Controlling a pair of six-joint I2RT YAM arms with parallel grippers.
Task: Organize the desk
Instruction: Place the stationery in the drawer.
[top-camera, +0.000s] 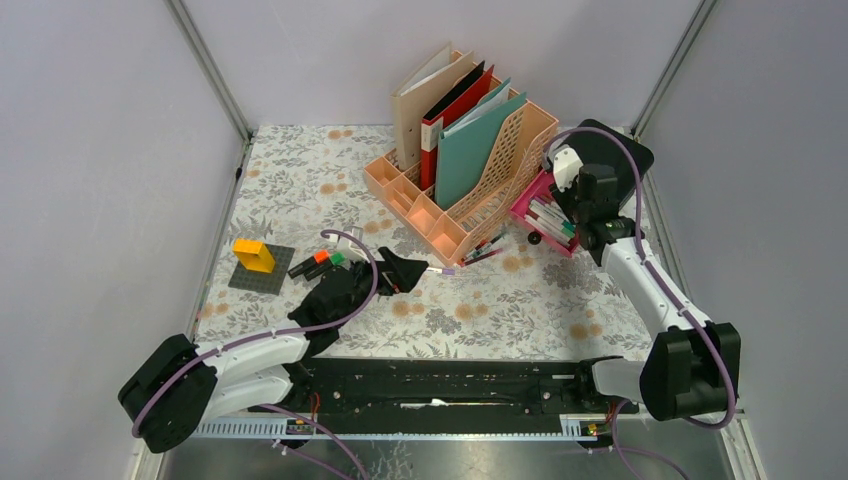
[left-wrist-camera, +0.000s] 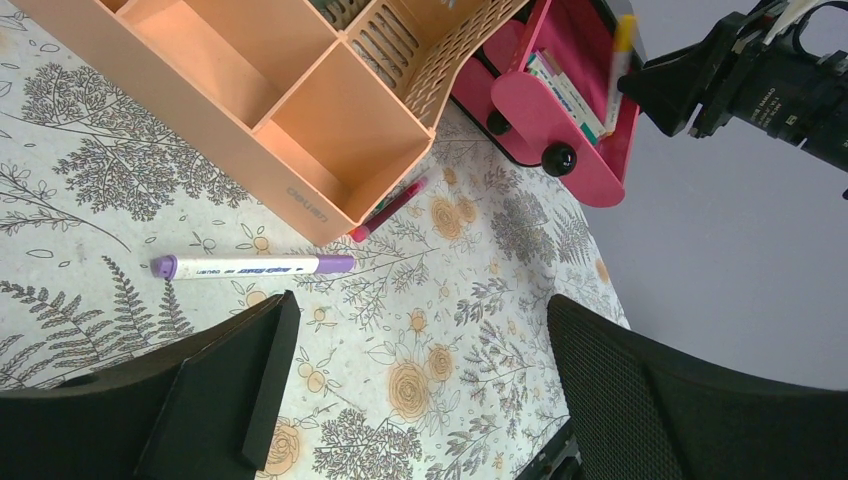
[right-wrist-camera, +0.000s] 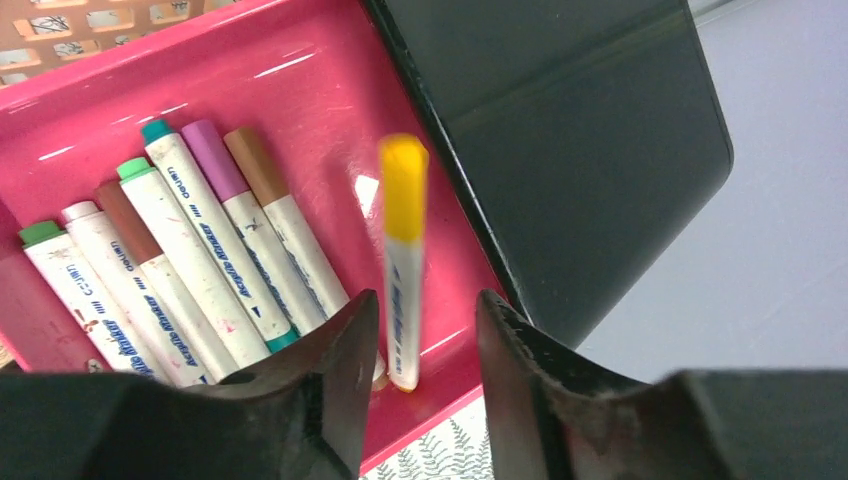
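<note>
The desk (top-camera: 520, 290) is a floral-cloth tabletop. My right gripper (right-wrist-camera: 427, 305) hangs open over a pink tray (right-wrist-camera: 330, 100) at the far right. A yellow-capped marker (right-wrist-camera: 404, 250) stands blurred between its jaws with gaps on both sides, its tip on the tray floor. Several markers (right-wrist-camera: 200, 250) lie side by side in the tray. My left gripper (left-wrist-camera: 420, 350) is wide open and empty over bare cloth. A purple marker (left-wrist-camera: 250, 266) lies just beyond its left finger, in front of the peach file rack (left-wrist-camera: 300, 130).
The peach rack (top-camera: 450, 215) holds upright folders (top-camera: 460, 120). A pink pen (left-wrist-camera: 388, 208) lies against its front corner. At the left, a yellow block (top-camera: 255, 256) sits on a grey baseplate (top-camera: 262, 275), with orange and green markers (top-camera: 320, 262) beside it. Grey walls enclose the desk.
</note>
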